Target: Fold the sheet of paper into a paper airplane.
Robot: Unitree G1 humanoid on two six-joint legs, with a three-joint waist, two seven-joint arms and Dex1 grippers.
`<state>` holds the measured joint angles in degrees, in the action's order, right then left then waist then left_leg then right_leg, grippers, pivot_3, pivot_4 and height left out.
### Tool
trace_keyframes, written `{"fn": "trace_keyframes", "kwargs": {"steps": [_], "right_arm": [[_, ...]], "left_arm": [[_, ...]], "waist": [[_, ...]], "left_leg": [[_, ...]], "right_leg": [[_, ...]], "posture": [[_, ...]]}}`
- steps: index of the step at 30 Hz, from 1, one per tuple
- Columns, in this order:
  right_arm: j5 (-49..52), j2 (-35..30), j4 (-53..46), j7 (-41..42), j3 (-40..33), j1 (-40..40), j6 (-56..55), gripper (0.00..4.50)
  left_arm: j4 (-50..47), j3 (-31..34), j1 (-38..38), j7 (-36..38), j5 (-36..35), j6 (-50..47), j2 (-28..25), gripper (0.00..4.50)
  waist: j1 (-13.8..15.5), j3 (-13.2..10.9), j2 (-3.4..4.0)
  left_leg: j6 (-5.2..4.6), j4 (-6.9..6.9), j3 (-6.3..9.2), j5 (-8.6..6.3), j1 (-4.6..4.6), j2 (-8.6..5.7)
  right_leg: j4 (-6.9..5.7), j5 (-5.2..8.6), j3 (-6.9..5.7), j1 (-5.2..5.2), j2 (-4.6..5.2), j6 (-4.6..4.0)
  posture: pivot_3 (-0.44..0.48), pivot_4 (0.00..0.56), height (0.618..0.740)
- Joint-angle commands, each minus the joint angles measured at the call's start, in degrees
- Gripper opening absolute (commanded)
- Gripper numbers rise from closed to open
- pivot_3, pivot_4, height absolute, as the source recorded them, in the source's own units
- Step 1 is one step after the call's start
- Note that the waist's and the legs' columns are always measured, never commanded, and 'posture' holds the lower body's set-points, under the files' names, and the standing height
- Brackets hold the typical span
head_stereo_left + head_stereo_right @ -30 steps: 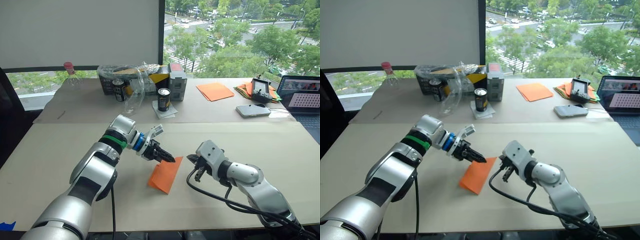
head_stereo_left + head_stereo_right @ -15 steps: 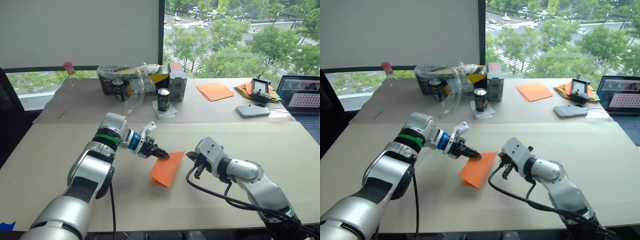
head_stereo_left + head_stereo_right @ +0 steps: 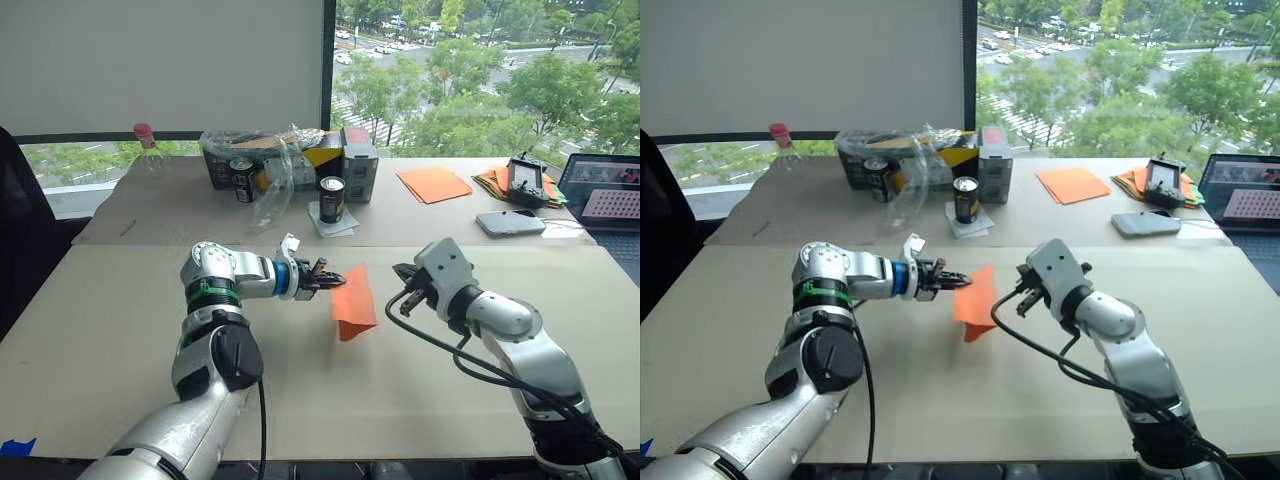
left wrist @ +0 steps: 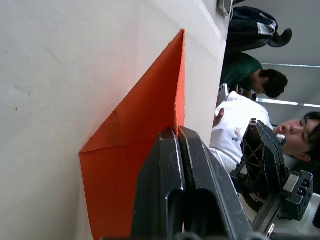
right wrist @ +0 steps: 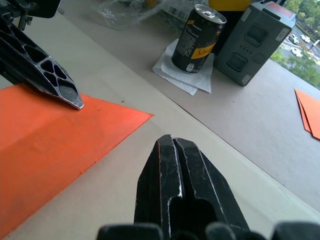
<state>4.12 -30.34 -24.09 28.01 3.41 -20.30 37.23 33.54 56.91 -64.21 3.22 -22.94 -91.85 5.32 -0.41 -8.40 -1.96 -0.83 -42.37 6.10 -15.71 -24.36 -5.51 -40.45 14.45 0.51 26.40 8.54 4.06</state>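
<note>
The sheet of paper (image 3: pixel 353 300) is bright orange, folded with a crease, and stands tilted on edge near the middle of the near table, its lower corner by the tabletop. My left gripper (image 3: pixel 325 273) is shut on its upper left edge; the left wrist view shows both black fingers (image 4: pixel 165 175) pinching the paper (image 4: pixel 135 150). My right gripper (image 3: pixel 403 290) hovers just right of the sheet, shut with nothing in it and apart from the paper. In the right wrist view its closed fingers (image 5: pixel 172 170) point past the sheet's corner (image 5: pixel 45 135).
On the far table stand a black can (image 3: pixel 331 198) on a napkin, a grey box (image 3: pixel 358 165), a clear plastic bag (image 3: pixel 265 170) and a bottle (image 3: pixel 146 150). Smooth orange sheets (image 3: pixel 433 183), a multicoloured paper pile (image 3: pixel 492 182), a phone (image 3: pixel 509 222) and a laptop (image 3: pixel 605 190) lie far right. People (image 4: pixel 250 80) sit beyond.
My left gripper has swung the paper up from lying nearly flat to standing on edge, carrying it farther away and to the right. The right gripper has drawn back and risen slightly.
</note>
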Motion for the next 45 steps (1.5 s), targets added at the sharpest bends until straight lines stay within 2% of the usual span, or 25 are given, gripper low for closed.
{"fn": "trace_keyframes", "kwargs": {"steps": [1, 5, 10, 25, 28, 36, 38, 39, 42, 43, 45], "right_arm": [[0.0, 0.0, -0.8, -0.3, -1.3, -1.2, -1.9, 0.00], [0.0, 0.4, -0.6, -0.4, -0.7, -1.5, -2.0, 0.00], [0.1, 1.1, -0.5, -0.2, -0.1, -1.9, -1.9, 0.00], [-0.4, 1.8, -0.4, 0.3, 1.4, -2.5, -1.9, 0.00], [-0.3, 1.8, -0.4, 0.7, 2.1, -2.8, -1.9, 0.00], [2.5, 2.6, -0.4, 3.8, 3.1, -3.4, -1.6, 0.00], [2.7, 2.6, 0.1, 4.6, 3.6, -3.8, -1.9, 0.00], [2.7, 2.6, 0.5, 5.1, 4.0, -4.1, -2.2, 0.00], [2.6, 2.7, 1.8, 6.3, 5.0, -4.9, -3.1, 0.00], [2.6, 2.8, 2.3, 6.7, 5.3, -5.1, -3.4, 0.00], [2.5, 3.2, 3.5, 7.3, 5.8, -5.8, -4.2, 0.00]], "left_arm": [[-15.0, 8.7, 0.7, -11.6, -3.1, -0.6, 8.7, 0.07], [-24.1, 14.0, -0.3, -20.3, -3.3, -0.6, 15.2, 0.07], [-27.4, 17.3, -1.1, -25.6, -7.0, -0.6, 19.2, 0.07], [-24.0, 16.5, 2.4, -33.3, -17.1, -0.6, 19.7, 0.07], [-23.6, 14.3, 3.7, -34.7, -21.3, -0.6, 18.1, 0.83], [-22.6, 10.8, 5.7, -41.8, -31.6, -0.6, 9.8, 3.50], [-22.8, 8.8, 7.2, -44.1, -35.1, -0.6, 6.7, 4.23], [-22.6, 6.3, 8.8, -44.4, -37.9, -0.6, 3.4, 4.48], [-21.7, -2.5, 13.7, -42.4, -43.9, -0.6, -6.5, 4.48], [-21.9, -6.5, 15.7, -39.5, -44.8, -0.6, -11.2, 4.48], [-26.2, -17.0, 19.9, -28.7, -42.6, -0.6, -22.2, 4.48]], "waist": [[-0.6, -0.1, -0.18], [-0.5, -0.1, -0.18], [0.5, -0.1, -0.21], [0.9, -0.1, -0.21], [1.0, -0.1, -0.21], [0.9, -0.1, -0.21], [0.7, -0.1, -0.21], [0.6, -0.1, -0.21], [0.1, -0.1, -0.22], [0.0, -0.1, -0.28], [-0.9, -0.1, -0.30]], "left_leg": [[0.02, -0.05, -0.03, 0.00, -0.06, 0.01], [0.20, -0.03, -0.21, -0.02, -0.03, 0.15], [0.16, -0.47, -0.16, -0.08, -0.25, 0.08], [0.15, -0.58, -0.17, -0.11, -0.40, 0.00], [0.16, -0.59, -0.16, -0.11, -0.44, 0.01], [0.16, -0.61, -0.16, -0.11, -0.48, 0.01], [0.16, -0.61, -0.17, -0.11, -0.47, 0.01], [0.16, -0.60, -0.17, -0.11, -0.46, 0.01], [0.18, -0.59, -0.19, -0.12, -0.43, 0.01], [0.21, -0.60, -0.18, -0.11, -0.46, 0.02], [0.30, -0.63, -0.20, -0.08, -0.50, 0.06]], "right_leg": [[-0.08, 0.00, 0.01, 0.10, -0.02, 0.00], [-0.45, 0.00, 0.18, 0.35, -0.11, -0.01], [-0.56, 0.00, 0.09, 0.39, -0.10, -0.01], [-0.64, 0.00, 0.13, 0.55, -0.06, -0.01], [-0.65, 0.00, 0.13, 0.58, -0.07, -0.01], [-0.65, -0.01, 0.15, 0.61, -0.07, -0.01], [-0.67, -0.01, 0.15, 0.62, -0.07, -0.01], [-0.68, -0.01, 0.17, 0.62, -0.07, -0.01], [-0.75, -0.01, 0.22, 0.65, -0.08, -0.01], [-0.79, -0.01, 0.22, 0.71, -0.10, -0.02], [-1.07, 0.00, 0.26, 0.90, -0.14, -0.04]], "posture": [[0.000, 0.150, 0.670], [0.000, 0.150, 0.670], [0.000, 0.150, 0.670], [0.000, 0.150, 0.670], [0.000, 0.150, 0.670], [0.000, 0.150, 0.670], [0.000, 0.150, 0.670], [0.000, 0.150, 0.670], [0.000, 0.150, 0.670], [0.000, 0.150, 0.670], [0.000, 0.150, 0.670]]}}
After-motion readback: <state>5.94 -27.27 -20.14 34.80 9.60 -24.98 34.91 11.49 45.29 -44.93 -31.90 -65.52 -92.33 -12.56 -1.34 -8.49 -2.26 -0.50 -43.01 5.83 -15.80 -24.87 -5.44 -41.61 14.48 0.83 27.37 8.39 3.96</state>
